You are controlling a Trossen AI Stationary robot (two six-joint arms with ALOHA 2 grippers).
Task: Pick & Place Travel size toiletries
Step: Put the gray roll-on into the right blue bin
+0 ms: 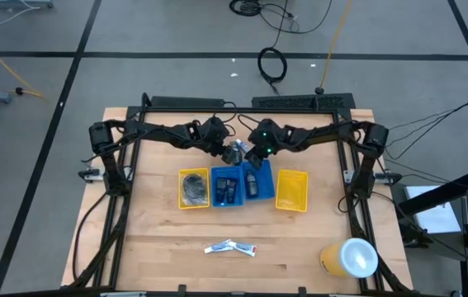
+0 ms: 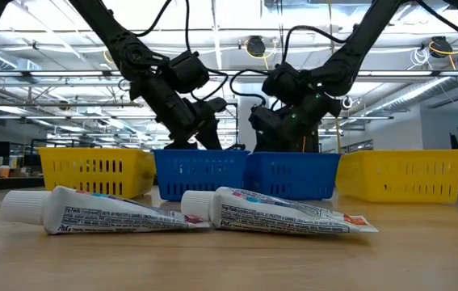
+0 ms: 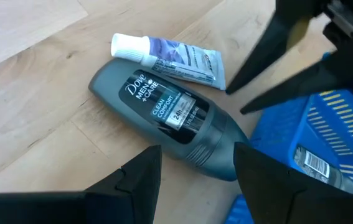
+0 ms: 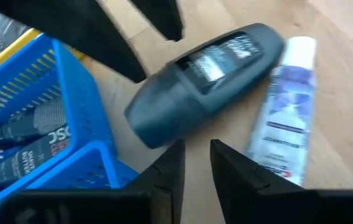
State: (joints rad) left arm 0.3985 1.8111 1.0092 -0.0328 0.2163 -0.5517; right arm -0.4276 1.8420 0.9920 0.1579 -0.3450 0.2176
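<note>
My wooden tabletop carries four trays in a row. Behind them lie a grey bottle and tube. Two tubes and a yellow-and-white cylinder lie before them.

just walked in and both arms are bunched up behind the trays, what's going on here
Both arms are working at the far side of a row of four trays. The left gripper, open, hangs over a grey deodorant bottle lying on the table beside a small white tube, behind the blue trays. The right gripper, open only narrowly, hovers by the same two items. Dark bottles already lie in a blue tray, and two more tubes lie at the table's near side.
</note>
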